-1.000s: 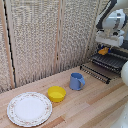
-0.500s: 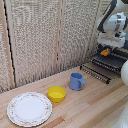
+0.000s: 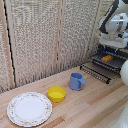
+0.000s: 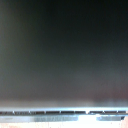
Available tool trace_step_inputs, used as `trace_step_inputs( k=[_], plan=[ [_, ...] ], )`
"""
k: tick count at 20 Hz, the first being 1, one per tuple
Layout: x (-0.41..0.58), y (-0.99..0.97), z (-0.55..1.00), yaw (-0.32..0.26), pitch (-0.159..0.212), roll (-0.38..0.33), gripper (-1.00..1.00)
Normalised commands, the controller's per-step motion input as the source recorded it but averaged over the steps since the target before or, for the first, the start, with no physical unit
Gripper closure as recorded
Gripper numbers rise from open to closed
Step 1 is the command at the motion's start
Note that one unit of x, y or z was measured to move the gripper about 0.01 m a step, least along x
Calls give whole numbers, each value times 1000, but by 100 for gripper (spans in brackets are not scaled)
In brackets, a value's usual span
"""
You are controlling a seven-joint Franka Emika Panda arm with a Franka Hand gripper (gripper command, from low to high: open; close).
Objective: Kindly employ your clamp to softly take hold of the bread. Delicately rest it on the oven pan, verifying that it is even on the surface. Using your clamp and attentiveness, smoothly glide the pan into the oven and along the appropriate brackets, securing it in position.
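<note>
While on pan [image 3: 111, 62], bread [image 3: 107, 58].

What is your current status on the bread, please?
Clamp above oven pan, jaws open. Bread lies on pan. Nothing blocking.

From my remote station, I see the bread [image 3: 107, 58], a small orange-brown lump, lying flat on the oven pan [image 3: 111, 63], a dark slatted tray that sits level and partway inside the oven [image 3: 114, 56] at the exterior view's right. The oven, a small black countertop box, stands at the far end of the wooden counter with its door [image 3: 96, 73] folded down toward the front. My wrist view shows only a dark blurred surface with a pale metal strip along one edge.
</note>
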Motion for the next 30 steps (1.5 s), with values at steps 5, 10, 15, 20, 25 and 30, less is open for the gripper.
trace_step_inputs(
  k=[5, 10, 15, 20, 25, 30],
  plan=[
    [14, 482, 499, -36, -63, -198, -100],
    [-36, 571, 725, -6, -63, -174, -100],
    [-133, 697, 735, 0, -3, -128, -100],
    [-107, 521, 311, 53, 34, -170, -100],
    [-1, 211, 0, 97, 130, -364, -100],
    [-74, 138, -13, 108, 172, -375, -100]
  ],
)
